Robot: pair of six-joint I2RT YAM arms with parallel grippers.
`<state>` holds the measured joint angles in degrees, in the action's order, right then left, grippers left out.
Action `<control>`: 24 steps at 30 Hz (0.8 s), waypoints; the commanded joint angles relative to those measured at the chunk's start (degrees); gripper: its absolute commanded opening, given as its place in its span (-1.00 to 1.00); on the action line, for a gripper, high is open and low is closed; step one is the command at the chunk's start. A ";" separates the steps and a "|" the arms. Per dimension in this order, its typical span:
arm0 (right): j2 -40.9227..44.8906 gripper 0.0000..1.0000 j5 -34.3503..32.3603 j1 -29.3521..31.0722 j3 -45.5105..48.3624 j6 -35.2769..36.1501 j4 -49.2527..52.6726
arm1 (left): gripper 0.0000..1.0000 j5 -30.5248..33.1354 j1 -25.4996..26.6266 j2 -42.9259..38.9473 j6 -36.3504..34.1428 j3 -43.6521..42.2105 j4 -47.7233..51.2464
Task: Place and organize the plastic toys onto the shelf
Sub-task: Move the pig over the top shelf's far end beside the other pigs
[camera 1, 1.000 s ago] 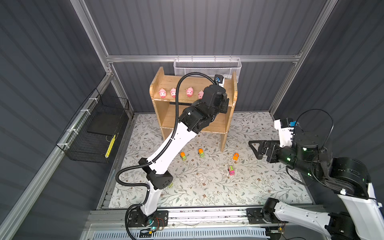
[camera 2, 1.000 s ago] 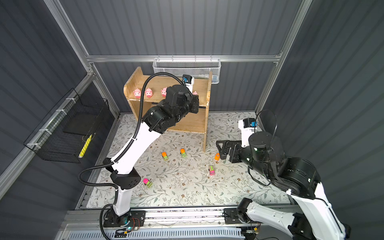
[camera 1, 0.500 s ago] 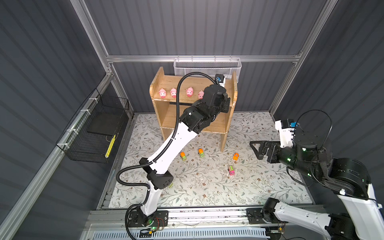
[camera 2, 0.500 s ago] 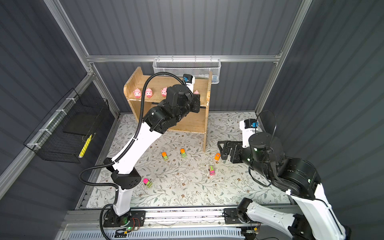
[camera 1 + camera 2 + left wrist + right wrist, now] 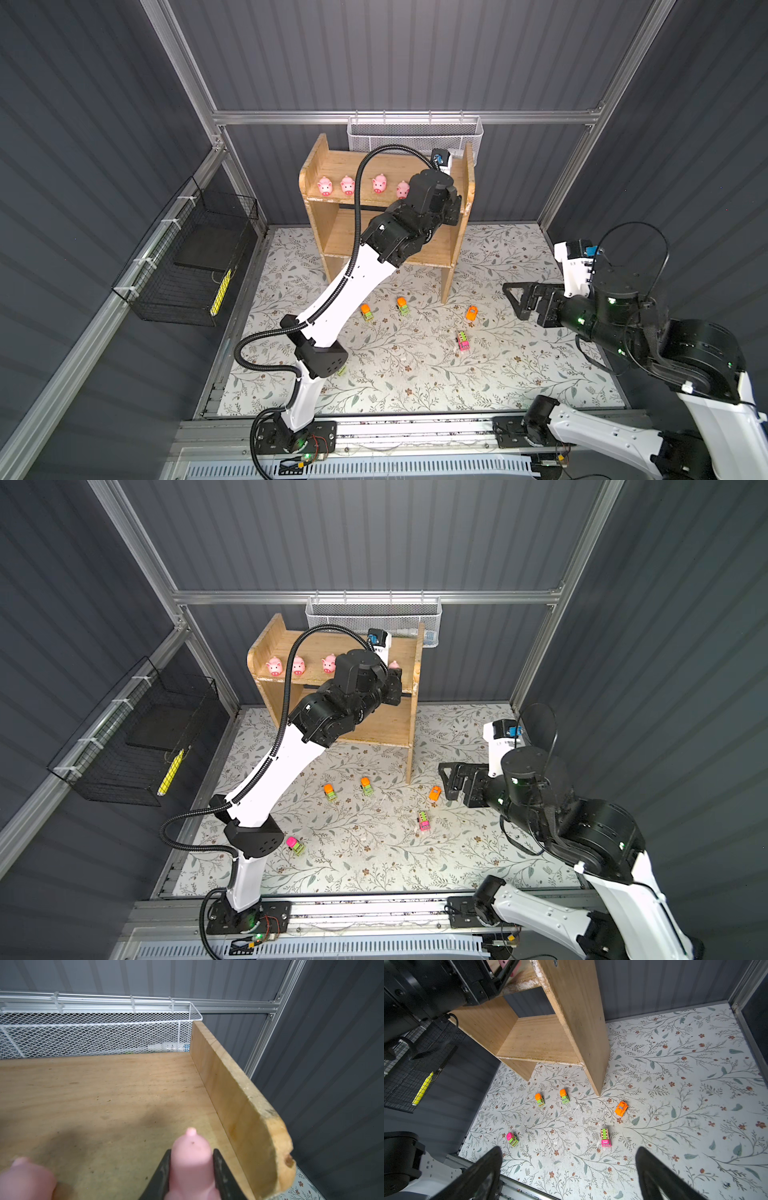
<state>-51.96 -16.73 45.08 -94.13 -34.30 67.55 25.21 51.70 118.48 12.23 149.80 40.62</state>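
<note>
Pigs: four line the shelf top; fifth pig at its right end.
Change: left gripper has stayed put, clamping that pig; release seems next.
Right gripper: gaping, empty.
Cars: five on floor.
White basket: small bottle.
Black basket: yellow stick.

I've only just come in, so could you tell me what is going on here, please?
The left gripper is shut on a pink pig at the top tier of the shelf, by a side panel; four other pigs stand in a row there. The right gripper hangs open above the floral mat, where five toy vehicles lie.
</note>
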 commanded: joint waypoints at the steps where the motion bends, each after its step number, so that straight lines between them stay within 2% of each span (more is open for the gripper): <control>1: 0.20 0.98 0.00 -0.47 0.69 0.07 0.57 | -0.35 -0.17 -0.29 1.24 0.25 0.15 -1.16; 14: 0.98 0.98 1.30 -2.01 1.50 0.49 0.21 | -0.26 0.36 -0.29 2.27 -0.46 1.27 -1.67; 20: 0.99 0.98 1.90 -2.69 1.76 0.81 0.22 | -0.08 0.46 -0.31 2.11 -0.31 0.59 -2.04; 24: 0.86 0.98 2.49 -3.31 2.02 0.97 -0.06 | -0.04 0.46 -0.29 1.20 -0.37 0.03 -2.29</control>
<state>-51.27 -14.74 42.19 -92.73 -34.02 67.42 25.43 51.70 119.70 12.21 149.80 38.87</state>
